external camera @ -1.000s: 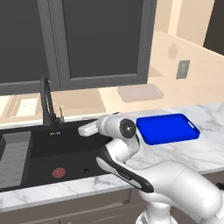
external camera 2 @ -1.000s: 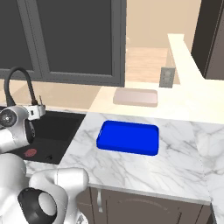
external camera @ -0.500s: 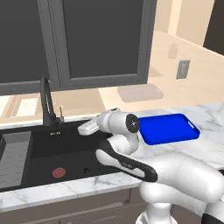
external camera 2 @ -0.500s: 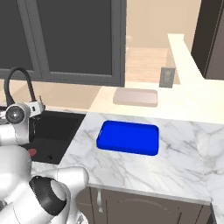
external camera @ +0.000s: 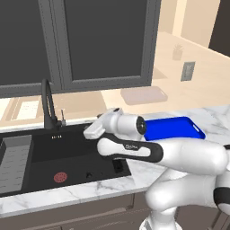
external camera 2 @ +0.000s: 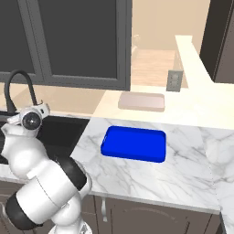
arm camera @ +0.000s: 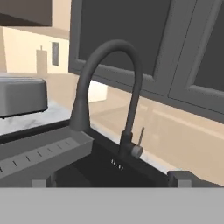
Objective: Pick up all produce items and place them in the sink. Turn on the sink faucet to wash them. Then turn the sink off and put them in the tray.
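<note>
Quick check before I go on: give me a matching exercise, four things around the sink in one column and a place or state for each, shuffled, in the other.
Things:
1. bright blue flat rectangular tray
2. tall slim black faucet with arched spout
3. grey ribbed drying rack
4. pale beige reflection of the tray

Places or states:
A. inside the matte black sink basin, at its left end
B. on the beige wall behind the marble counter
C. standing at the back edge of the basin
D. lying bare on the white marble counter, right of the basin

Pairs: 1-D, 2-C, 3-A, 4-B
</note>
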